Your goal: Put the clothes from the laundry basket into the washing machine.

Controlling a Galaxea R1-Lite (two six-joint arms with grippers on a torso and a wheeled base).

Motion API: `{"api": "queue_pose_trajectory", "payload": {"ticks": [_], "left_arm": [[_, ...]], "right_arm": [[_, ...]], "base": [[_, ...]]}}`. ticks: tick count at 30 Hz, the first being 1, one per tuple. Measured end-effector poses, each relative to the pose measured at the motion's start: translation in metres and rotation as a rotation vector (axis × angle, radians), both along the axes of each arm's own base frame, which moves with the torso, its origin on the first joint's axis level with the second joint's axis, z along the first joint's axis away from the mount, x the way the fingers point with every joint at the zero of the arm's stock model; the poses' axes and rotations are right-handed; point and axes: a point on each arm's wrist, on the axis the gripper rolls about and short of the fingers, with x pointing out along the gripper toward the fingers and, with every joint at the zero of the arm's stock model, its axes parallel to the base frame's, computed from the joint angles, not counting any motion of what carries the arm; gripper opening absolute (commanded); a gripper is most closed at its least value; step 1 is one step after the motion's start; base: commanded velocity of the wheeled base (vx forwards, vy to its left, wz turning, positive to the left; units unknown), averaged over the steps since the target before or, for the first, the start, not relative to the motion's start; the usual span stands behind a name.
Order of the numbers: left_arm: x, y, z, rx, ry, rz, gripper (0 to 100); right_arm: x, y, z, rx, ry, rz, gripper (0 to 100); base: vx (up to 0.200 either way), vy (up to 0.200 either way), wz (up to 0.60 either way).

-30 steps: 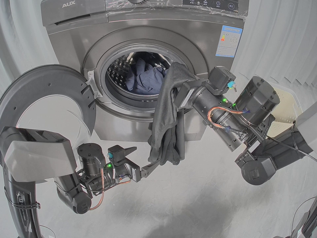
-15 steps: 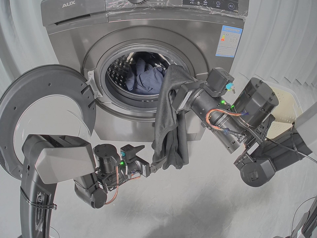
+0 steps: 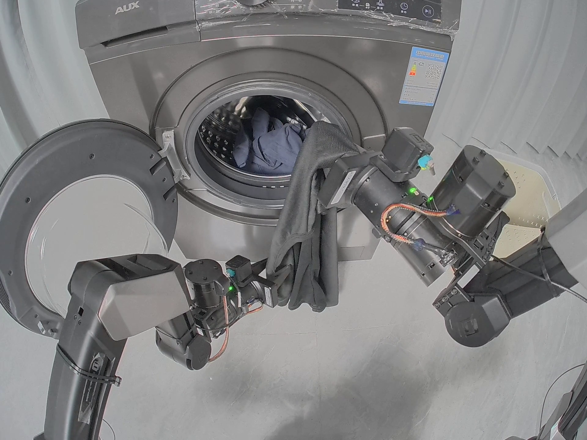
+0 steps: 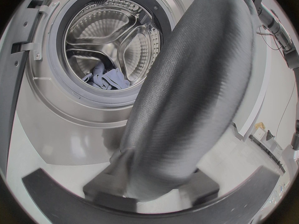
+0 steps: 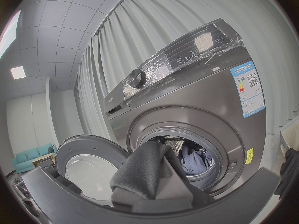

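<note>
The round door point(image 3: 92, 197) of the washing machine point(image 3: 269, 50) stands swung open at the left. Low and near, the left gripper point(image 3: 276, 283) is closing its jaws on the bottom hem of a dark grey garment point(image 3: 306, 227), the cloth bunched between them. The garment hangs in front of the right side of the machine's mouth, outside the drum. Far inside the drum lie blue clothes point(image 3: 272, 148). The right gripper point(image 3: 330, 169) holds the garment's top end at the rim of the opening. Cloth drapes over its jaws, so the grip is judged rather than seen. At the far right sits the laundry basket point(image 3: 538, 197).

The step in hand looks like loading this garment. Next, both ends need carrying through the opening and letting go well inside, with the hanging part lifted clear of the lower rim so nothing trails out.

The right arm hides much of the basket, so what is left in it cannot be made out.
</note>
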Motion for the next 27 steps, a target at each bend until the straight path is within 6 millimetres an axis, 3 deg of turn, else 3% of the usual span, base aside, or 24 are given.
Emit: {"api": "queue_pose_trajectory", "payload": {"ticks": [6,12,16,27], "left_arm": [[0.007,0.001,0.002,-0.013,-0.021,0.017,0],[0.007,0.016,0.023,-0.023,-0.047,0.048,0],[-0.006,0.030,0.047,-0.024,-0.052,0.057,0],[-0.045,0.065,0.136,-0.083,-0.189,0.056,0]], "right_arm": [[0.000,-0.002,-0.005,-0.008,0.018,-0.012,0],[0.005,-0.015,-0.016,-0.032,0.056,-0.045,0],[0.011,-0.030,-0.028,-0.052,0.095,-0.080,0],[0.016,-0.068,-0.071,-0.128,0.243,-0.162,0]], "base": [[0.000,0.000,0.00],[0.000,0.000,0.00],[0.000,0.000,0.00],[0.000,0.000,0.00]]}}
